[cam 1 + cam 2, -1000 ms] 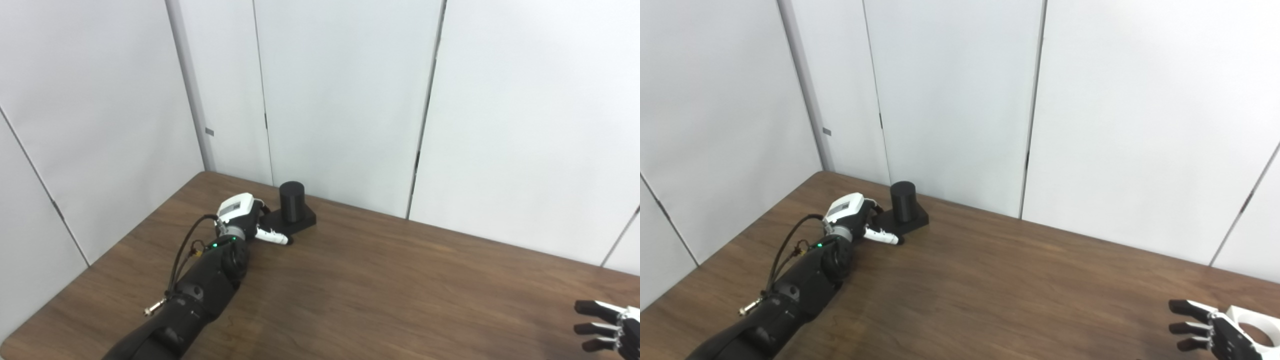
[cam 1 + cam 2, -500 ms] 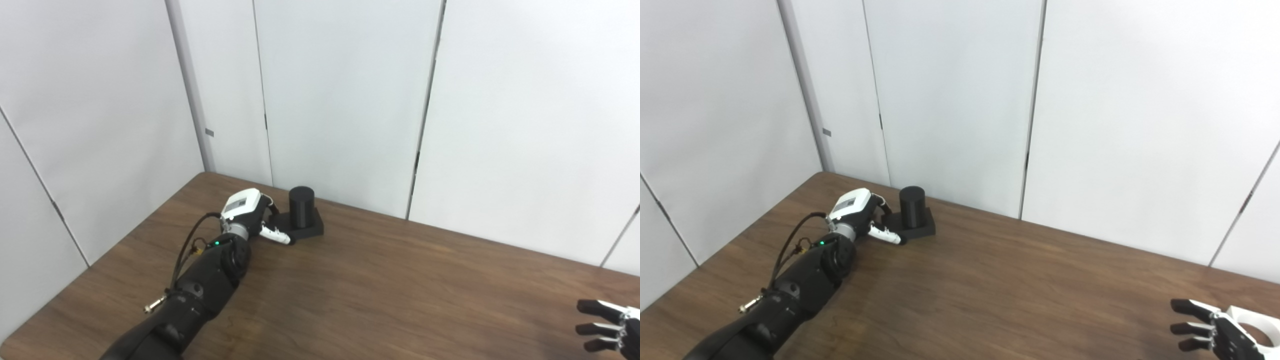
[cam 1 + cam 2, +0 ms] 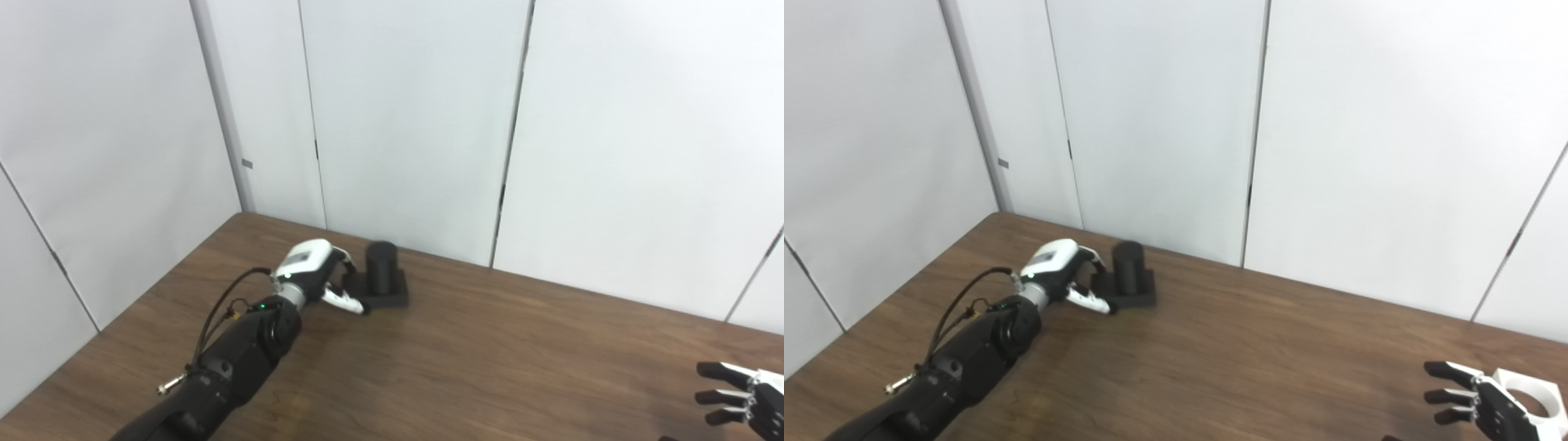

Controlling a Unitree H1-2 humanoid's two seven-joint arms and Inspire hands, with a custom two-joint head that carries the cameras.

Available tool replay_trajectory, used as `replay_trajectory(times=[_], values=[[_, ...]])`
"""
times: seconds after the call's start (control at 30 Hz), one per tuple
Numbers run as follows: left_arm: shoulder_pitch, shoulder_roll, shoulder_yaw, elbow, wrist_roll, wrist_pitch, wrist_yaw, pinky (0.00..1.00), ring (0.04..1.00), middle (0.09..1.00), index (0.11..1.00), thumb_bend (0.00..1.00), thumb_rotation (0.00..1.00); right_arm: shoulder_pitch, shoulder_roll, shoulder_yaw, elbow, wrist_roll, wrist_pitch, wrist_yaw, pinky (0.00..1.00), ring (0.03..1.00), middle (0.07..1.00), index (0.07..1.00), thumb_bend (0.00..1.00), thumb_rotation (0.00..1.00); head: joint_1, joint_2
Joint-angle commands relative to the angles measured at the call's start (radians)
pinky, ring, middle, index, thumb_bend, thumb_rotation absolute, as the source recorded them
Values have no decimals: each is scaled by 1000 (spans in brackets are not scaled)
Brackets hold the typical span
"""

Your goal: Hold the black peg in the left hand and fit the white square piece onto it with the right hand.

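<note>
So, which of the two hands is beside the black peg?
The left hand: it is at the black peg near the table's far edge. The right hand is open near the white square piece.

Lab test cell: bare white wall panels (image 3: 416, 110), wooden table (image 3: 490, 367).

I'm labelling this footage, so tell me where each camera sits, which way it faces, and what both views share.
Left eye view: on the head, looking down over the table; shows the left hand at the black peg and the right hand at the frame's edge.
Right eye view: beside it, facing the same way; also catches the white square piece beyond the right hand.
Shared: table, peg, both hands, white wall panels.
</note>
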Motion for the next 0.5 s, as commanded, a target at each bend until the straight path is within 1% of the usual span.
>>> replay_trajectory(times=[0.0,0.07,0.2,0.33,0.47], values=[[12,-2,-39,-31,30,-59,-43,931,943,865,485,524,58,-31,2,-9,-11,27,-30,-4,495,606,710,661,493,0,0,1],[25,2,-64,-79,45,-84,-57,921,942,874,485,524,61,-32,3,-11,-10,43,-26,-3,521,614,711,661,483,0,-9,7],[45,2,-95,-158,74,-94,-84,910,941,893,485,524,67,-34,2,-11,-7,38,-16,-6,553,635,719,669,480,0,-21,14],[57,-9,-112,-193,81,-136,-98,911,949,894,484,524,70,-32,8,-10,-15,26,6,-10,560,635,723,675,492,0,-48,24],[66,-18,-140,-228,76,-180,-139,938,950,891,485,523,68,-32,8,-13,-1,28,-11,-12,565,638,724,681,509,0,-67,31]])
